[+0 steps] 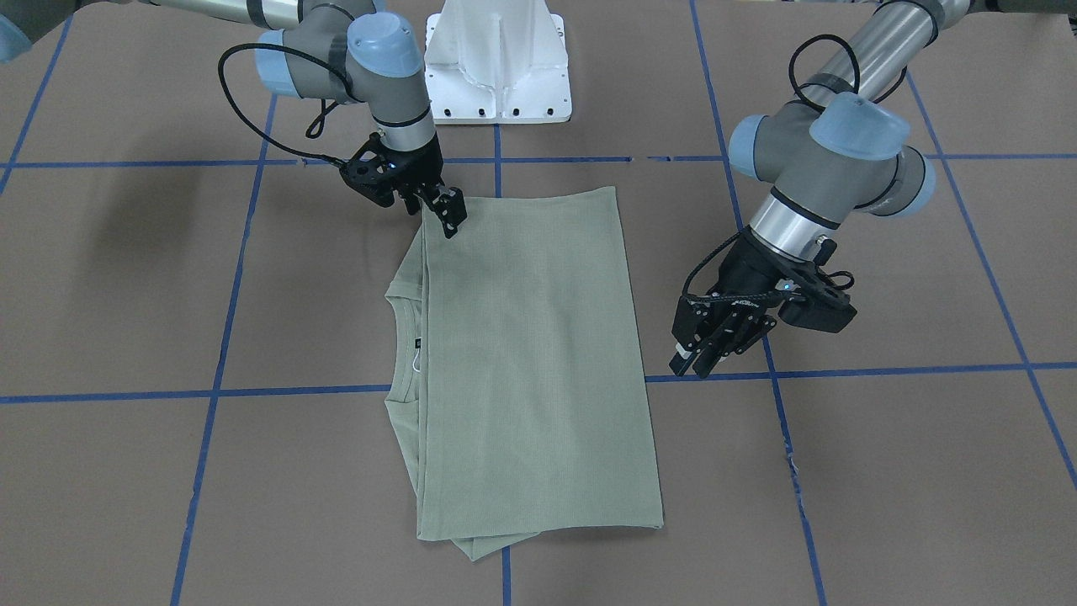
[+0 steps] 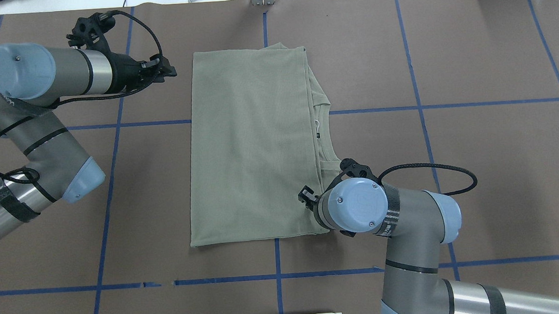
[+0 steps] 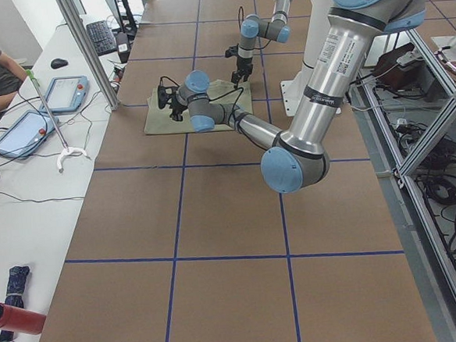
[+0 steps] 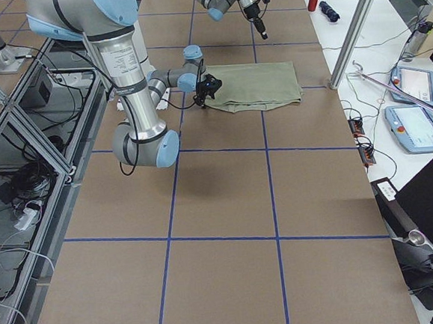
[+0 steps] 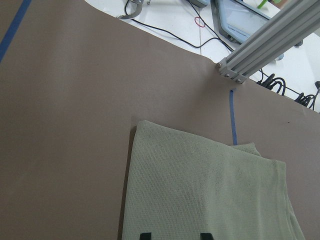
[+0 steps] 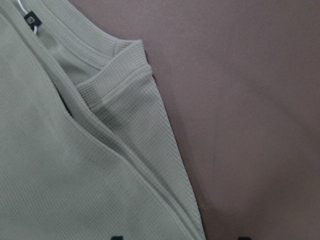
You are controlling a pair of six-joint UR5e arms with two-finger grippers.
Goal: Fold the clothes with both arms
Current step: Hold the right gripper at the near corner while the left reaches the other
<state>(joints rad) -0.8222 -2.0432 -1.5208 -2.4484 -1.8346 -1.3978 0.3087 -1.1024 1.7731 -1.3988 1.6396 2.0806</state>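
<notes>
Jaws on my right gripper (image 1: 450,220) stand wide apart with nothing in them. They are poised at the corner of the shirt (image 1: 530,362) nearest my base, on its neck side. My wrist view shows the layered side edge lying between the tips. My left gripper (image 1: 702,358) hangs off the shirt's opposite long edge, clear of the cloth, its jaws parted more narrowly and likewise empty.

The shirt lies flat on the table (image 1: 883,471) as a long rectangle. Its upper layer is laid over toward the neck, so only the neckband (image 1: 402,353) and its dark label (image 1: 416,342) peek out along the edge on my right. A lip of under layer (image 1: 480,545) pokes out at the shirt's far end.

I judge I am between folds, setting up my grips. To do this well, my right should come down so one finger slides beneath every layer at that corner, not just the top one. It should close only once the whole edge sits between the tips. My left needs a matching hold on its own side. Both must then lift level and together, or the stack will skew and the neckband pull loose.

No container stands by the shirt, so nothing needs filling or emptying.
</notes>
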